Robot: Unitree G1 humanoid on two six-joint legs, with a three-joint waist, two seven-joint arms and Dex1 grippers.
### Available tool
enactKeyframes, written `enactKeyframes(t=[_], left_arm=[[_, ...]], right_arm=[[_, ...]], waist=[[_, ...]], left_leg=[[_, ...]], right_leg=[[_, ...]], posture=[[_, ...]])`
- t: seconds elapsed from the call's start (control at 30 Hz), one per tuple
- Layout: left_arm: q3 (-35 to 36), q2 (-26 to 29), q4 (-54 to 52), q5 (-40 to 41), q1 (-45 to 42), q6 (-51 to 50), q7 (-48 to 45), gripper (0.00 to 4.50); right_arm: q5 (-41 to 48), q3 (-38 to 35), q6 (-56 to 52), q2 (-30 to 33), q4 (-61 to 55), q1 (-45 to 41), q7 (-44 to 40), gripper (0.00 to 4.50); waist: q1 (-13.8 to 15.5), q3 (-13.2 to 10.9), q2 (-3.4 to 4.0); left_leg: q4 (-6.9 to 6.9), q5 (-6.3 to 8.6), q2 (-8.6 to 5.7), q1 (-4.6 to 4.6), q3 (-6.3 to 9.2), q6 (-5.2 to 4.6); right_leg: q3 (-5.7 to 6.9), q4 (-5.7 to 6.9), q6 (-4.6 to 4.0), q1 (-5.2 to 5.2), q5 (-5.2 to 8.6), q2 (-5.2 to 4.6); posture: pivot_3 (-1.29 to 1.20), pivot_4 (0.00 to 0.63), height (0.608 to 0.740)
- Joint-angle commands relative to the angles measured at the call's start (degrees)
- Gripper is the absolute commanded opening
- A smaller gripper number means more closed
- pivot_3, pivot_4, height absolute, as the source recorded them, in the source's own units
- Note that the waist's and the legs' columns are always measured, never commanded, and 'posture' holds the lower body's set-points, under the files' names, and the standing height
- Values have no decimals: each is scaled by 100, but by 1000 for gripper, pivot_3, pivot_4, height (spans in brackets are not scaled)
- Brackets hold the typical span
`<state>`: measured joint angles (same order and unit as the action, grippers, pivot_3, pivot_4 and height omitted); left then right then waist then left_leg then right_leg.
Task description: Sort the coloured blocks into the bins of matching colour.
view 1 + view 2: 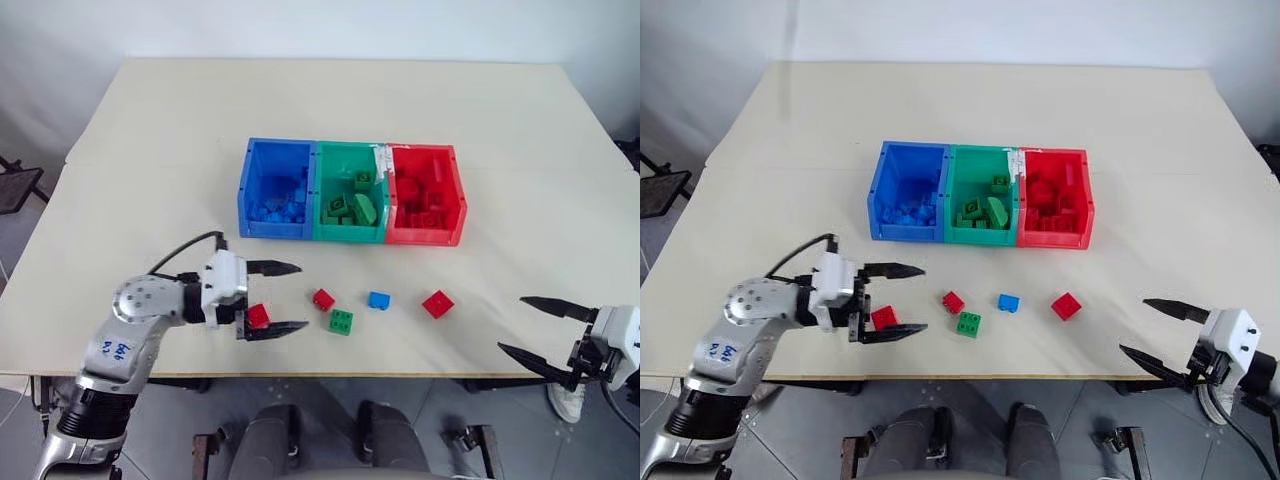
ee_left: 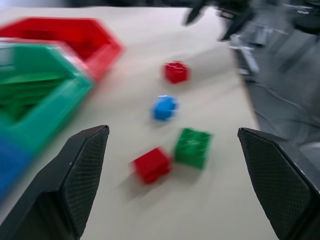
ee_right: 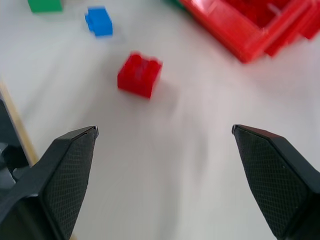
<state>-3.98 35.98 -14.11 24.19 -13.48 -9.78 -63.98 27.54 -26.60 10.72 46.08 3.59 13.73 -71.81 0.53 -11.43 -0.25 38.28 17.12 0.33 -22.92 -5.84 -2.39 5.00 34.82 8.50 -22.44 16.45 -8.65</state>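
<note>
Loose blocks (image 1: 379, 300) lie before the bins (image 1: 350, 236).

Blue handwriting sat on a white sticker (image 1: 115, 349) on the left arm, too small to read. The white label (image 1: 381, 158) on the bins' rim was illegible too.

Beige table (image 1: 340, 110), white wall (image 1: 300, 25)

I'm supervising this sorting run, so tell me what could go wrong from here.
The left gripper stands open above a red block; closing off-centre might flick it toward the table edge. The red and green blocks lie close together, so a grasp may nudge the neighbour.
</note>
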Motion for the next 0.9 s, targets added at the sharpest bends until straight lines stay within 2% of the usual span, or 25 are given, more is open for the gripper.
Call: enactKeyframes(t=[0.03,0.13,0.23,0.4,0.6,0.63,0.7,0.9], left_arm=[[-82,11,-8,-68,-50,256,-165,4349],[134,79,51,194,-5,288,-299,4349],[375,98,100,272,77,315,-214,4349],[951,299,198,263,552,399,-126,4349],[1293,370,297,216,881,510,-17,4349],[1314,366,295,210,899,522,0,4500],[1332,348,289,206,900,532,29,4500],[1288,296,252,252,830,543,59,4500]], right_arm=[[71,219,-322,-88,-556,-169,308,4500],[-129,729,-933,-130,-1141,-329,767,4500],[-75,905,-1436,-274,-1299,-530,1202,4500],[-396,1382,-1567,-479,-1123,-799,1454,4500],[-653,1781,-1707,-837,-1081,-862,1862,4500],[-665,1805,-1747,-911,-1084,-877,1956,4121],[-702,1855,-1782,-965,-1068,-902,2011,3600],[-741,1875,-1623,-992,-924,-957,2013,1515]], waist=[[-52,0,0],[-71,0,0],[-58,0,1],[-56,0,1],[-57,0,1],[-60,0,1],[-65,1,1],[-65,1,1]], left_leg=[[0,0,3,3,-1,1],[1,-1,13,11,-3,7],[2,-2,21,14,-2,13],[0,3,21,12,-2,15],[-3,6,23,8,-1,15],[-3,6,23,8,-1,15],[-3,7,23,8,-1,15],[-3,7,23,9,-2,16]], right_leg=[[-2,-1,-2,0,0,2],[-7,-8,-11,-1,1,5],[-8,-5,-18,-3,0,7],[-9,-8,-19,-6,0,5],[-5,-10,-19,-9,0,5],[-5,-10,-19,-10,0,5],[-6,-9,-19,-10,0,4],[-7,-8,-19,-10,0,5]], posture=[[0,150,740],[0,150,740],[0,150,740],[0,150,740],[0,150,740],[0,150,740],[0,150,740],[0,150,740]])
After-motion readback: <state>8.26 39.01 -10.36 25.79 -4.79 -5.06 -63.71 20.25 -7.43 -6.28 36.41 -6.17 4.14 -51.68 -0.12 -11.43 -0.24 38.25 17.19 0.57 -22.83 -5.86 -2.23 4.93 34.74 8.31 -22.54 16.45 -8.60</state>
